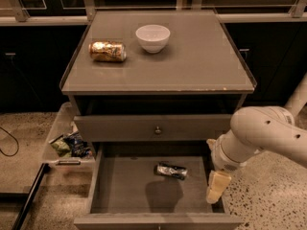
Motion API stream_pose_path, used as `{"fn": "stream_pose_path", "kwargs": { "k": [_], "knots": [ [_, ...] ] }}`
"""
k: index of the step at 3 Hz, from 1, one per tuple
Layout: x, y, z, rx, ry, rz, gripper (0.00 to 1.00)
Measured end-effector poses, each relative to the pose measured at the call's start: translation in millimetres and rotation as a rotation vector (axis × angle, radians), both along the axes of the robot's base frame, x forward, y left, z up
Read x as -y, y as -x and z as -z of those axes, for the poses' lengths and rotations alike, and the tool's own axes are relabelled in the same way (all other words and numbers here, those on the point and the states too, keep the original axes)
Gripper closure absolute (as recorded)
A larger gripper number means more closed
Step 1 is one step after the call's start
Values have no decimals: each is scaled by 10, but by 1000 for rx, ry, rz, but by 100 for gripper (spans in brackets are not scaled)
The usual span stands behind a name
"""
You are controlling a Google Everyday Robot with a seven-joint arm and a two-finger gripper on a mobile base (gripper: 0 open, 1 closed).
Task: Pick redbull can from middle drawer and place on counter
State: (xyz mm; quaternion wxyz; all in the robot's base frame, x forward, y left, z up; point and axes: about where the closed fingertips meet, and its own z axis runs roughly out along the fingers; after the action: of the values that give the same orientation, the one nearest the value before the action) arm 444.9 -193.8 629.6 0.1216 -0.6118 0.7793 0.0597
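Observation:
The redbull can (171, 171) lies on its side in the open middle drawer (120, 190), near its centre. My gripper (217, 186) hangs over the drawer's right side, to the right of the can and apart from it. The white arm (259, 135) reaches in from the right. The counter (192, 56) is the flat grey top of the cabinet above.
A gold-orange can (107, 51) lies on its side on the counter's left part, with a white bowl (152, 37) beside it. A closed drawer front with a knob (157, 129) sits above the open drawer. A clear bin of snack bags (69, 143) stands at the cabinet's left.

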Motion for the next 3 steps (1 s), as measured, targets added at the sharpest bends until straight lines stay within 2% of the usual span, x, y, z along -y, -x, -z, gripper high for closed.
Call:
{"fn": "stream_pose_path", "kwargs": {
  "k": [1, 2, 3],
  "knots": [
    [-48, 20, 277, 52, -52, -33, 0],
    [-70, -86, 532, 170, -111, -59, 0],
    [-83, -268, 766, 249, -182, -56, 0]
  ]
}}
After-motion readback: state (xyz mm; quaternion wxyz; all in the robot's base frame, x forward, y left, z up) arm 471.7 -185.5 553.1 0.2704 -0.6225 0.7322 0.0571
